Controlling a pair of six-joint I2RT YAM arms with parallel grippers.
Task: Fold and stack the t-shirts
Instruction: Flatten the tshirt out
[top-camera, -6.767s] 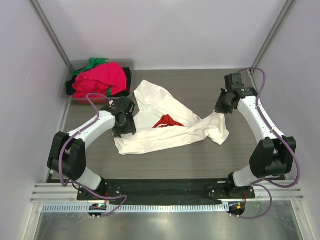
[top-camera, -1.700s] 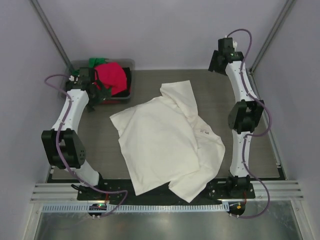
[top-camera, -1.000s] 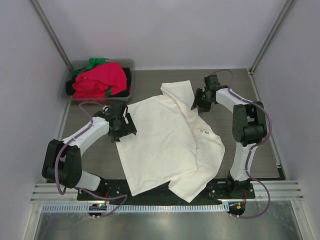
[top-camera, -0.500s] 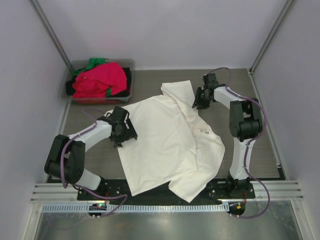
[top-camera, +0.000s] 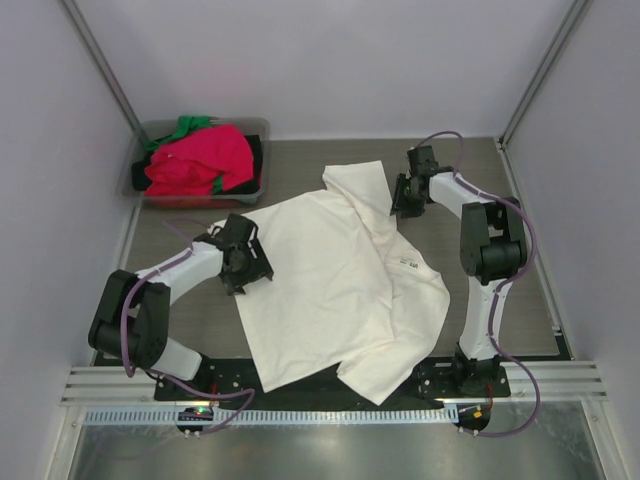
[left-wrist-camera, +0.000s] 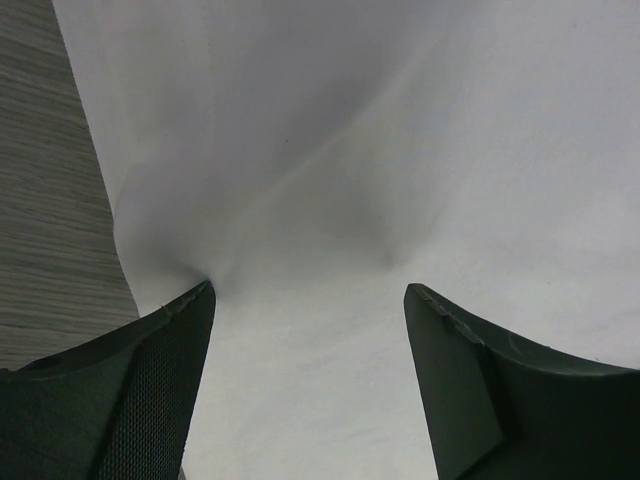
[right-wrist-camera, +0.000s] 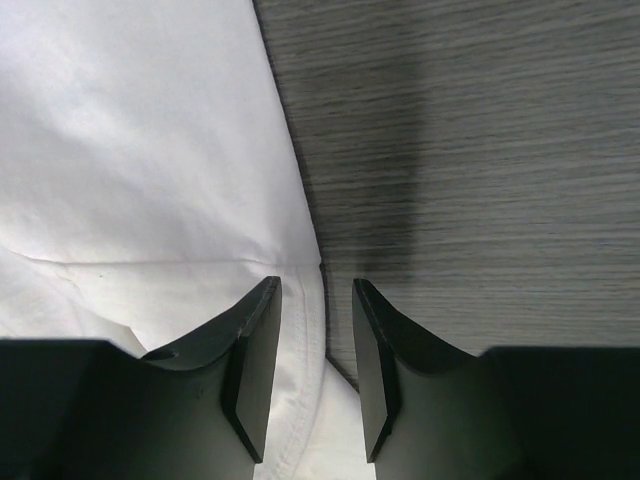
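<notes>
A large cream-white t-shirt (top-camera: 330, 275) lies spread on the table, plain side up, one sleeve pointing to the back (top-camera: 358, 185). My left gripper (top-camera: 250, 263) is open and low over the shirt's left edge; in the left wrist view (left-wrist-camera: 308, 290) its jaws stand wide apart on white cloth (left-wrist-camera: 350, 150). My right gripper (top-camera: 400, 197) is at the back sleeve's right edge. In the right wrist view (right-wrist-camera: 316, 287) its jaws are narrowly apart with the sleeve hem (right-wrist-camera: 305, 330) between them. Pink-red (top-camera: 200, 160), green (top-camera: 185, 126) and dark (top-camera: 256, 160) t-shirts lie piled in the bin.
The grey plastic bin (top-camera: 190, 198) stands at the back left corner. The shirt's near hem hangs over the black base rail (top-camera: 300, 372) between the arm bases. Bare wood-grain table shows right of the shirt (top-camera: 500, 280) and in both wrist views (left-wrist-camera: 50, 200) (right-wrist-camera: 480, 150).
Both arms came in from the back corners to the spread shirt, the left to its left edge, the right to the back sleeve. In the last half second hardly anything moved.
</notes>
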